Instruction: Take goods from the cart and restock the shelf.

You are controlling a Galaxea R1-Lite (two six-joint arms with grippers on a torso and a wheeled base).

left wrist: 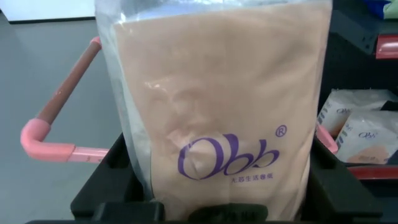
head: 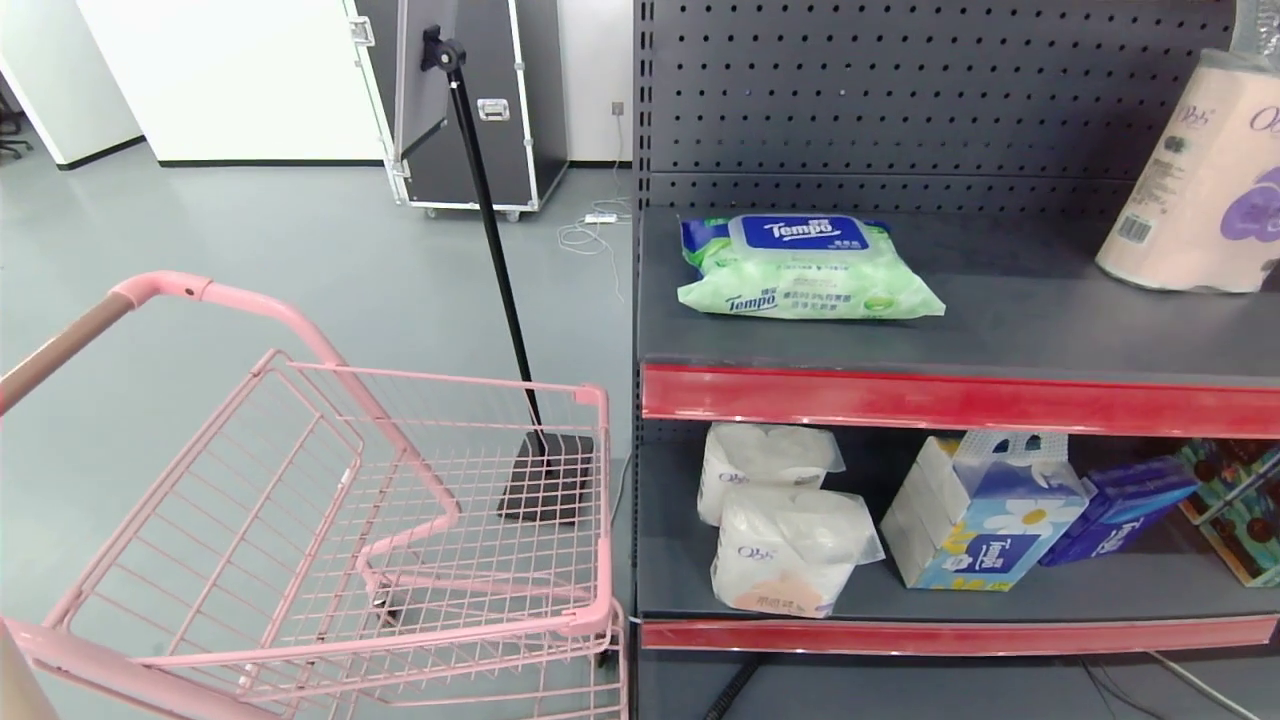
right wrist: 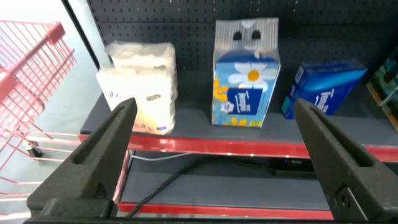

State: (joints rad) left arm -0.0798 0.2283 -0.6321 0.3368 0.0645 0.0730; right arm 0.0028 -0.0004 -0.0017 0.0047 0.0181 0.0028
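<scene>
1. Pack of toilet rolls point(left wrist: 217, 93): tan wrap with purple print, off the cart and grasped by the left tool point(left wrist: 221, 186). The dark fingers point(left wrist: 106, 186) are clenched on both flanks of its lower end. Its long axis runs upright, across the fingers.
2. Position: the pack is beside the cart handle point(left wrist: 56, 134), on the left of the scene. The shelf point(head: 1000, 310) lies to its right and farther off.
3. Cart point(head: 450, 378): pink wire basket, standing just left of the shelf end.
4. Upper board: wet wipes pack point(head: 805, 270) lies flat at the left and a large roll pack point(head: 1200, 170) leans at the far right. There is bare board between them.
5. Lower board: two small roll packs point(head: 765, 460) of the same sort at the left end, then a tissue pack point(head: 985, 520) and a blue pack point(head: 1115, 515).
6. Right tool point(right wrist: 214, 107): released, fingers spread wide and holding nothing. It faces the lower board.
7. Judgement: this is the carry step. The left arm has the goods, so the coming move goes rightward and away. The pack likely goes beside the matching packs or into the upper gap. The soft wrap may slip or snag the board's red edge.
</scene>
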